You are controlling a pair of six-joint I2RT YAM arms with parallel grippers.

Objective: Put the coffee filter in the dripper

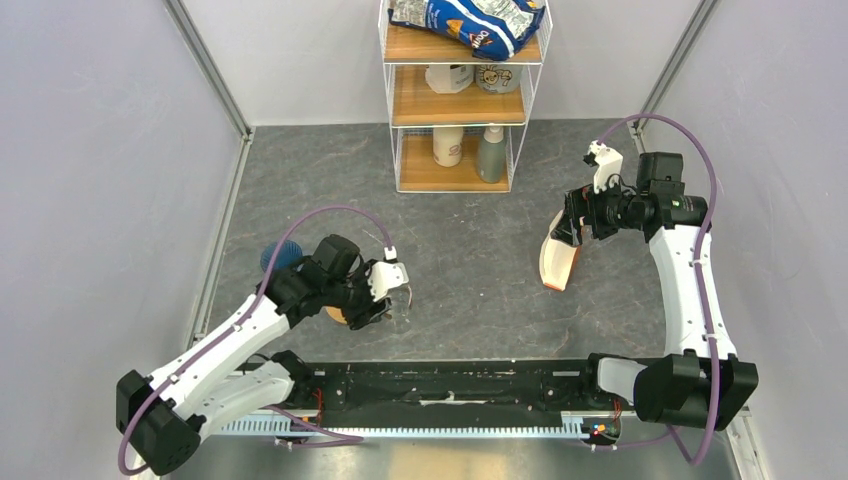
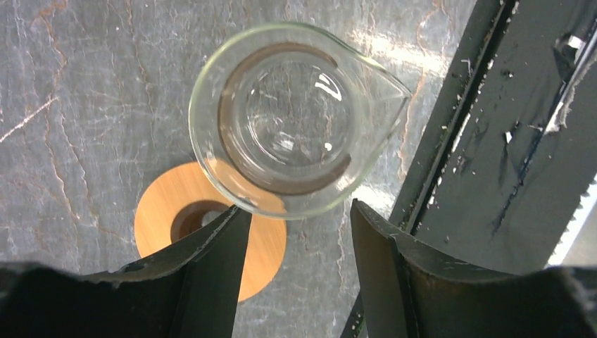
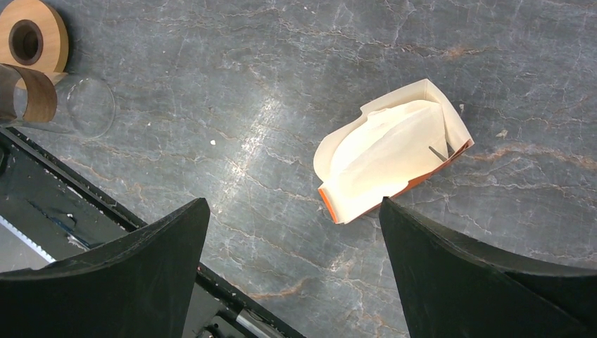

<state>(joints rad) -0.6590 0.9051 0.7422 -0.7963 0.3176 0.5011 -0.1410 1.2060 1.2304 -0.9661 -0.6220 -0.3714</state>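
Note:
The dark blue dripper stands at the left, partly hidden behind my left arm. A white-and-tan filter bundle stands at the right and also shows in the right wrist view, open, with white paper inside. No single loose coffee filter shows apart from it. My right gripper hovers high above the bundle, open and empty. My left gripper is open and empty, right over the clear glass beaker and the flat orange ring.
A wire shelf with bottles and a blue bag stands at the back centre. A black rail runs along the near edge and shows close to the beaker. The ring and beaker show far left in the right wrist view.

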